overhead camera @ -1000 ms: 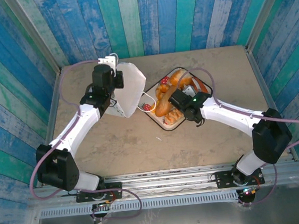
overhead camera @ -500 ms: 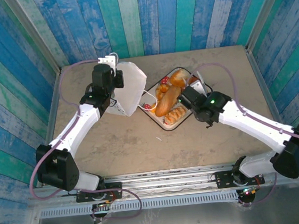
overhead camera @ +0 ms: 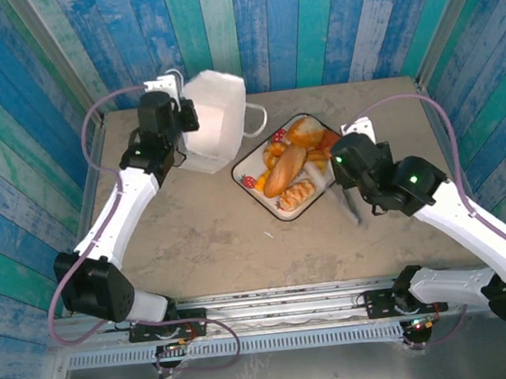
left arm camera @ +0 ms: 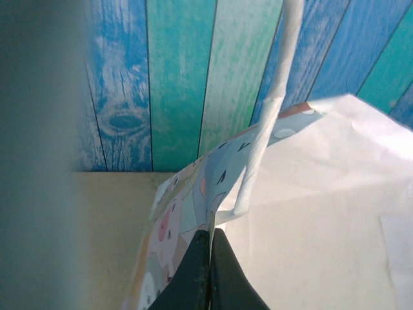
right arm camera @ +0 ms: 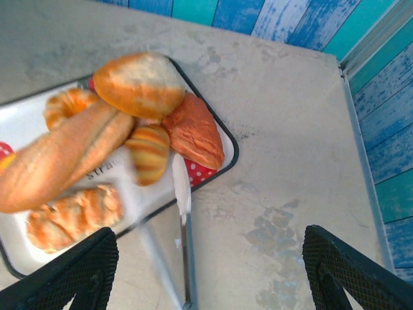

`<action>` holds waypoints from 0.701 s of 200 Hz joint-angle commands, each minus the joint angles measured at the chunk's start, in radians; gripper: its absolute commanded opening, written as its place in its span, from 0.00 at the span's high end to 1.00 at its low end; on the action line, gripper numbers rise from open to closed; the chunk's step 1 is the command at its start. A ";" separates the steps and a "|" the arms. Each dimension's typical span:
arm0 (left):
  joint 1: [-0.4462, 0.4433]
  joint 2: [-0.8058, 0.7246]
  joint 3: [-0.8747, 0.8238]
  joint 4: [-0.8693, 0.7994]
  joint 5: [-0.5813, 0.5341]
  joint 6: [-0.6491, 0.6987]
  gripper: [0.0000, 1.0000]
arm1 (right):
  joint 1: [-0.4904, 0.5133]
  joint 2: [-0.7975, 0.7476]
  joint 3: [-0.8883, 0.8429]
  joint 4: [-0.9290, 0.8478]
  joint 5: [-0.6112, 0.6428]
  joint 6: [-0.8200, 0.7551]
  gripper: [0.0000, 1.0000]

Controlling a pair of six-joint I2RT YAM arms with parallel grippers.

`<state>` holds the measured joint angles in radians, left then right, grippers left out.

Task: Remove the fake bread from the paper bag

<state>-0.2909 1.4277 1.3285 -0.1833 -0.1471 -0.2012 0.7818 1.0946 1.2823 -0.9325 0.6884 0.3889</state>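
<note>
Blue-green plank walls [overhead camera: 263,25] around a beige table [overhead camera: 195,241]; the bag [overhead camera: 218,116] was at the table's 11 o'clock by the back wall, with the left gripper [left arm camera: 210,244] pressed together on its edge at the foot of a handle [left arm camera: 271,110]. Bread [overhead camera: 285,170] was out, piled on the tray [overhead camera: 241,165] just off table centre toward 1 o'clock, the bag apart from it at the tray's 10 o'clock. Right gripper [right arm camera: 210,271] was spread wide at the tray's 4 o'clock over table, a blurred pale strip [right arm camera: 182,187] below it by the tray rim, couldn't tell what.
</note>
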 commanded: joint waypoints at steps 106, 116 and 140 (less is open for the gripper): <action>0.254 0.094 0.015 0.150 0.391 -0.478 1.00 | -0.127 -0.037 -0.096 0.027 -0.105 0.083 0.19; 0.264 0.118 0.030 0.153 0.411 -0.508 1.00 | -0.167 -0.033 -0.128 0.035 -0.141 0.095 0.19; 0.279 0.177 0.076 0.130 0.426 -0.541 1.00 | -0.244 -0.027 -0.184 0.071 -0.227 0.105 0.19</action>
<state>-0.0223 1.5284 1.3518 -0.0772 0.2016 -0.6575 0.5938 1.0637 1.1454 -0.8909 0.5560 0.4583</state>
